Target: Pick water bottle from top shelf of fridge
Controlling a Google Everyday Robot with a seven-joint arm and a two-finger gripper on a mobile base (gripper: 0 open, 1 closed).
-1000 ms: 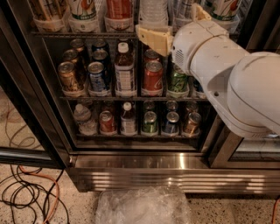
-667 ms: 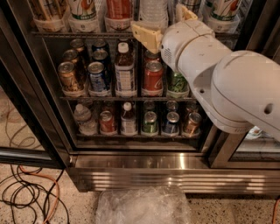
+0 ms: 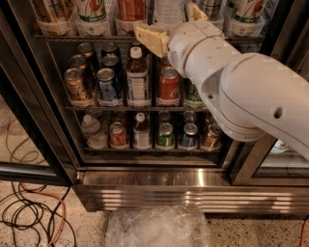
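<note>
The water bottle point(image 3: 168, 9) stands on the top shelf point(image 3: 96, 37) of the fridge point(image 3: 154, 179). Only its clear ribbed lower body shows; its cap and label are cut off by the top edge. My gripper point(image 3: 165, 19) is raised to that shelf and open. One tan finger point(image 3: 150, 39) is left of the bottle and the other point(image 3: 196, 10) is right of it, so the bottle stands between them. My white arm covers the right part of the fridge.
Trays with tall cans point(image 3: 91, 12) flank the bottle. The middle rack holds soda cans point(image 3: 169, 87) and a dark bottle point(image 3: 137, 77). The bottom rack holds a squat clear bottle point(image 3: 91, 131). Cables point(image 3: 29, 212) and a crumpled plastic bag point(image 3: 159, 227) lie on the floor.
My arm has moved in toward the top shelf. The fingers have gone from farther right to either side of the water bottle's base.
</note>
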